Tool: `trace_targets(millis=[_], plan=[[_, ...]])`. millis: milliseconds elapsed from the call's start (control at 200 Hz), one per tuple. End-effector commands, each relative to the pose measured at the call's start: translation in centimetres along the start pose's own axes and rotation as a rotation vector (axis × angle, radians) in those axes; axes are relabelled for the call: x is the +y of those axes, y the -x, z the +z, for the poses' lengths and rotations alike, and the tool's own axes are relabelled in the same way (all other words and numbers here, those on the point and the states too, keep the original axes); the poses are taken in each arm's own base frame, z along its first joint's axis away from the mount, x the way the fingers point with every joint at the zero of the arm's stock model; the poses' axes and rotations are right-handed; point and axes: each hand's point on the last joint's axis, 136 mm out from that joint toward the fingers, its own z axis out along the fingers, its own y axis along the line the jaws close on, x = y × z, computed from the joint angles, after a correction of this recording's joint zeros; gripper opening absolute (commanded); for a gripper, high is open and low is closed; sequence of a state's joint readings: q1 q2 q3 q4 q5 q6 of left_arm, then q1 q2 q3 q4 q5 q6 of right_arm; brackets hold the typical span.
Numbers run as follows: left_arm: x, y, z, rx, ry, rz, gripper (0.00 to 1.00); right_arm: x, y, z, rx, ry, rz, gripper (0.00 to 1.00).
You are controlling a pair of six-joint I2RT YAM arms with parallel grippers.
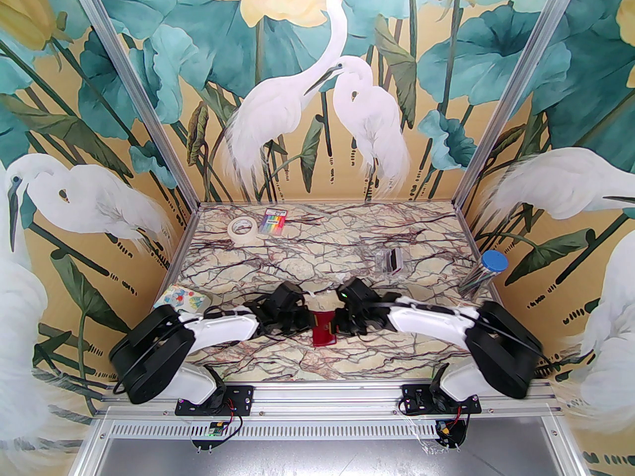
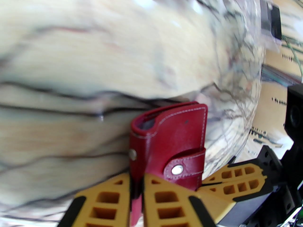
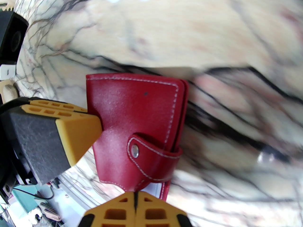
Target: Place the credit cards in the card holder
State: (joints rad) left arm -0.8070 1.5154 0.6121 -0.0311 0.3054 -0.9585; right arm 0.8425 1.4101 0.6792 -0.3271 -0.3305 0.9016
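Early stage; the card holder point(image 1: 325, 327) sits at the table's point(image 1: 347, 246) near middle, left gripper point(image 2: 136, 182) clamped on one cover, right gripper point(image 3: 136, 198) pinching its tab edge; credit cards point(image 1: 394, 260) (far right, well apart) are not yet loaded.

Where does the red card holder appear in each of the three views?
Top external: card holder, centre, lower half of the picture.
Left wrist: card holder, lower centre.
Right wrist: card holder, centre.
Shared landmark: the veined marble table beneath it.
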Motion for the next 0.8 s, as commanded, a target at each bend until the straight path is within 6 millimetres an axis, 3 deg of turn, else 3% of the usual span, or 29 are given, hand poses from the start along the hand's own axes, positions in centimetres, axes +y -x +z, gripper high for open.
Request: trace_targets(millis=[0, 270, 490, 795], plan=[[-4.5, -0.3, 0.8, 0.021, -0.125, 0.037, 0.12, -1.6, 0.4, -0.9, -0.079, -0.056, 0.024, 0.02], [-5.1, -1.1, 1.9, 0.046, -0.126, 0.049, 0.13, -3.5, 0.0, -2.6, -0.114, -0.136, 0.046, 0.33], [-4.3, -1.1, 1.1, 0.028, -0.085, 0.062, 0.2, -2.7, 0.7, -4.2, -0.131, -0.164, 0.026, 0.36], [-3.5, -1.9, 0.9, 0.05, -0.081, 0.047, 0.24, -1.6, 1.9, -3.8, -0.111, -0.189, 0.023, 0.36]])
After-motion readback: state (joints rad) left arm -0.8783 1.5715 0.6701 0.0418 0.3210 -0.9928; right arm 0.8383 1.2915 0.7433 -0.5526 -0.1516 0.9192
